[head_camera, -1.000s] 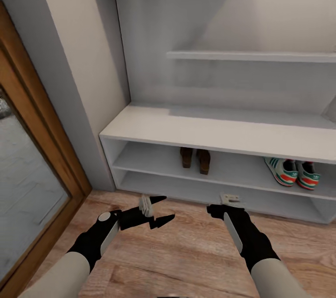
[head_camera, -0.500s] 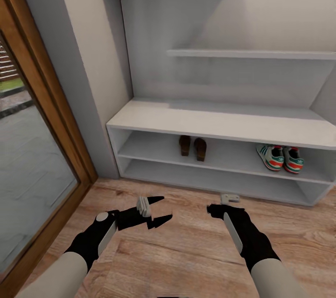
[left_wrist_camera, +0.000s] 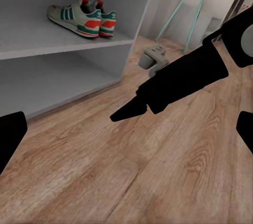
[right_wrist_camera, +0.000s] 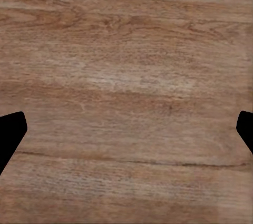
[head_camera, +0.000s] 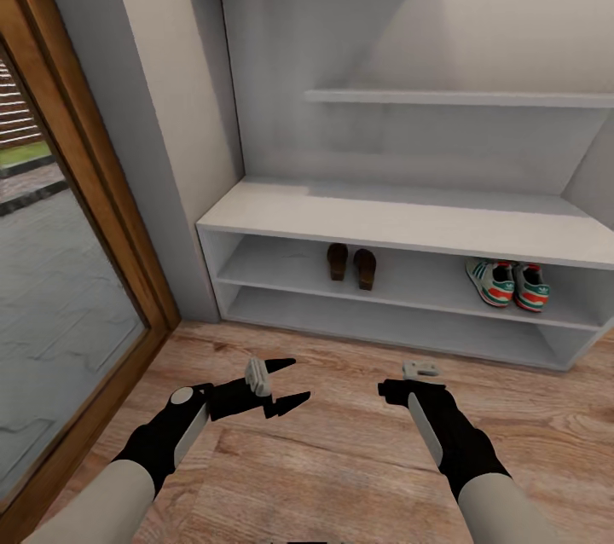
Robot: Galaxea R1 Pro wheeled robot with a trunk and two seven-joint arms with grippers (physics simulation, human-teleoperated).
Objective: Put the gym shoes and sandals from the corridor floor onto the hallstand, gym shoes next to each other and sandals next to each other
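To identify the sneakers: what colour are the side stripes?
Green, on the white gym shoes; the left wrist view shows it best.

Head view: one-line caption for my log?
Sandals and gym shoes paired on the rack's shelf; both grippers empty.

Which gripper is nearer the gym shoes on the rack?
Right. The right gripper is lower left of the gym shoes; the left gripper is farther left, below the sandals.

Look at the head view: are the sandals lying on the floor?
No, the sandals stand side by side on the rack's upper open shelf.
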